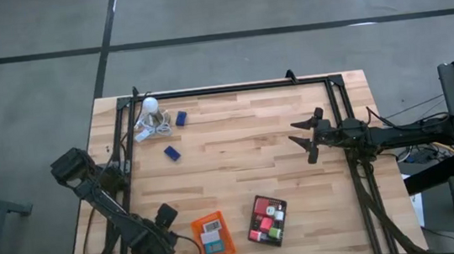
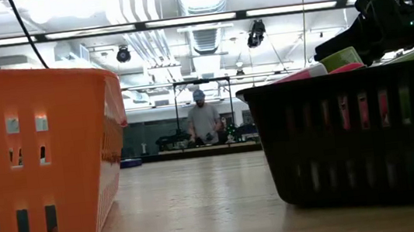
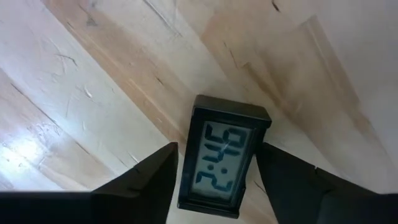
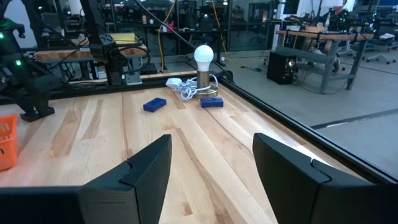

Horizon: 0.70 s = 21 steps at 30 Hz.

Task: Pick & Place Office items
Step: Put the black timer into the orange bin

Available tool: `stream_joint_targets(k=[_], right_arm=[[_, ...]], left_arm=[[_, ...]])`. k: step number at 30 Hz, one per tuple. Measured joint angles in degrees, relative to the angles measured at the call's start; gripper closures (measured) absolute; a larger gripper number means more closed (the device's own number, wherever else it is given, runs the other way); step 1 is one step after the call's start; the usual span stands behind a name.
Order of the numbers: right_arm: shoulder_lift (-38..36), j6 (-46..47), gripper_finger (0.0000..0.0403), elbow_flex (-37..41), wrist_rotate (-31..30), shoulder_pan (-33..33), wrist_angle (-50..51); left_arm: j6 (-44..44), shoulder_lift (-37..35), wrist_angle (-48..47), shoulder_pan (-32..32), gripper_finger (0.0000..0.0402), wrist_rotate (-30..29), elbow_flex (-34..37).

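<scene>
Okay, your left gripper (image 3: 214,180) sits low by the orange tray (image 1: 213,237), just off that tray's left side in the high view. Its fingers (image 3: 146,180) are spread apart with a small black digital clock (image 3: 225,158) between them; the clock looks to lie on the wood with a gap showing on each side, so you have no firm hold on it that I can see. The display shows dark digits.

Your right gripper (image 1: 306,136) hangs over bare wood well up and to the right of the orange tray, fingers partly open and holding nothing; the right wrist view shows plain table between them.

The orange tray holds a teal-and-white box (image 1: 213,247) and a small white piece (image 1: 211,227). Just right of it the black tray (image 1: 268,220) carries red cubes (image 1: 265,224), pink and green bits, and white ones.

Far up and left of the orange tray, toward the table's far corner, stands a white bulb lamp (image 1: 150,106) with its cable coiled beside it. One dark blue block (image 1: 181,118) lies just right of the lamp, and another dark blue block (image 1: 171,153) lies on open wood between the lamp and the orange tray.

In the low view both trays fill the foreground, and a person (image 2: 204,122) stands far back in the room.
</scene>
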<state>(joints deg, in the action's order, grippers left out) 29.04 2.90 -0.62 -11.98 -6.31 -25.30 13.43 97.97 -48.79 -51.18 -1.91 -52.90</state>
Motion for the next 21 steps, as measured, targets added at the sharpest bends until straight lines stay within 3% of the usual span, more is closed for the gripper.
stream_joint_targets(k=[10, 21], right_arm=[[0.0, 0.0, 0.0184, 0.0, 0.0, 0.0, 0.0], [0.0, -0.1, 0.0184, 0.0, 0.0, 0.0, 0.0]], left_arm=[[0.0, 0.0, 0.6, 0.0, 0.0247, 0.0, 0.0], [0.0, -1.2, 1.7, 0.0, 0.0245, -0.9, 0.0]])
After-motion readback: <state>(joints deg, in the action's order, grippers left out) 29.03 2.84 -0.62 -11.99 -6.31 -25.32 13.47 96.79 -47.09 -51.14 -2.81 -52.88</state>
